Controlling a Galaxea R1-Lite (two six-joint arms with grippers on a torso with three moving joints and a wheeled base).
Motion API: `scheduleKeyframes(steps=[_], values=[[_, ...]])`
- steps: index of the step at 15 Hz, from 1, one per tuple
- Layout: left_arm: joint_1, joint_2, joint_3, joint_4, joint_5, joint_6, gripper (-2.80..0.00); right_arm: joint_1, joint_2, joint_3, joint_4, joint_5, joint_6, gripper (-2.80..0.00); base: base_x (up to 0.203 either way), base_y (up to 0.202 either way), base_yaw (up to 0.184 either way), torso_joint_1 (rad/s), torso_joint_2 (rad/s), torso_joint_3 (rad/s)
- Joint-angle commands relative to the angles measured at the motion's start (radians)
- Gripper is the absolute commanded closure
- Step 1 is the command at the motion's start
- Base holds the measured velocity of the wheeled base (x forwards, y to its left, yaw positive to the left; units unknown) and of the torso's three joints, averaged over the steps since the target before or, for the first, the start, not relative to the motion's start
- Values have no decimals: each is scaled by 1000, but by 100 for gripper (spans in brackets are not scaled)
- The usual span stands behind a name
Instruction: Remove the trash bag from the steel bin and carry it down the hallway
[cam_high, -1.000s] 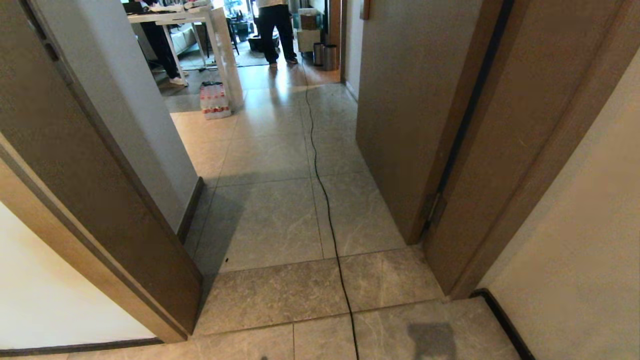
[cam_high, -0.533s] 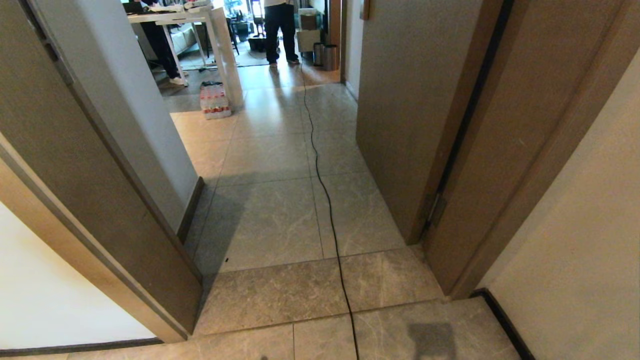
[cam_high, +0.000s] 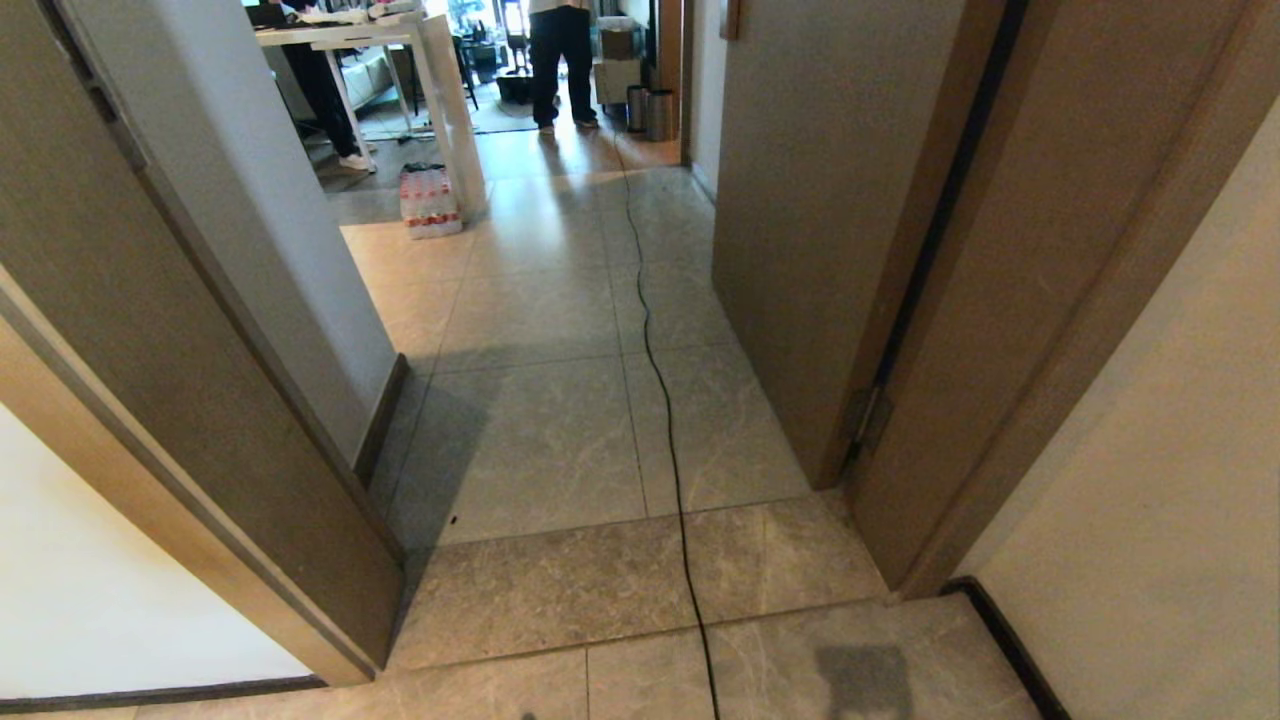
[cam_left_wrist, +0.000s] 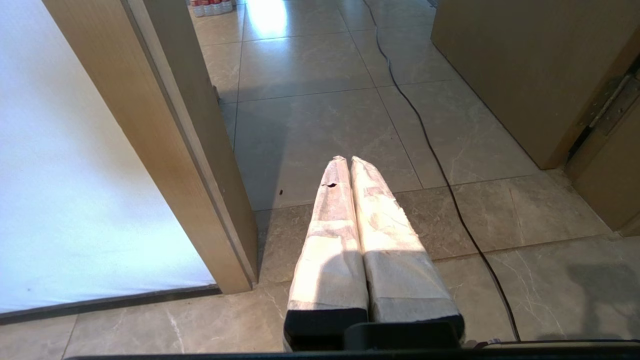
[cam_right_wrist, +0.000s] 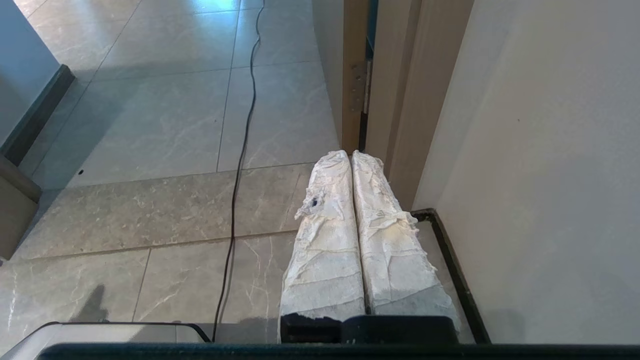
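Grey-beige stone tiles floor the narrow hallway (cam_high: 540, 440) in the head view, between brown wooden door frames (cam_high: 200, 400) and pale plain walls. A thin black cable (cam_high: 668, 440) runs along the floor toward a bright room at the far end. There, two small dark steel cylinders, the steel bin (cam_high: 659, 114) likely one of them, stand beside a person's dark-trousered legs (cam_high: 558, 60); whether a trash bag is in it cannot be told. A white counter (cam_high: 400, 60) and a pack of bottles (cam_high: 428, 200) stand further left.

In the left wrist view, the left pincer (cam_left_wrist: 346, 160), wrapped in pale tape, has its fingers pressed together on nothing, above the tiles.

In the right wrist view, the right pincer (cam_right_wrist: 348, 154) is likewise closed and empty, near the wall corner.
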Motion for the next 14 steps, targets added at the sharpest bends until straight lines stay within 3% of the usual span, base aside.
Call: scheduleKeyframes(steps=[1,14], values=[[0,0,12,0,0,0,0,0,1,0,0,0,0,0,0,0,0,0,0,0],[0,0,12,0,0,0,0,0,1,0,0,0,0,0,0,0,0,0,0,0]])
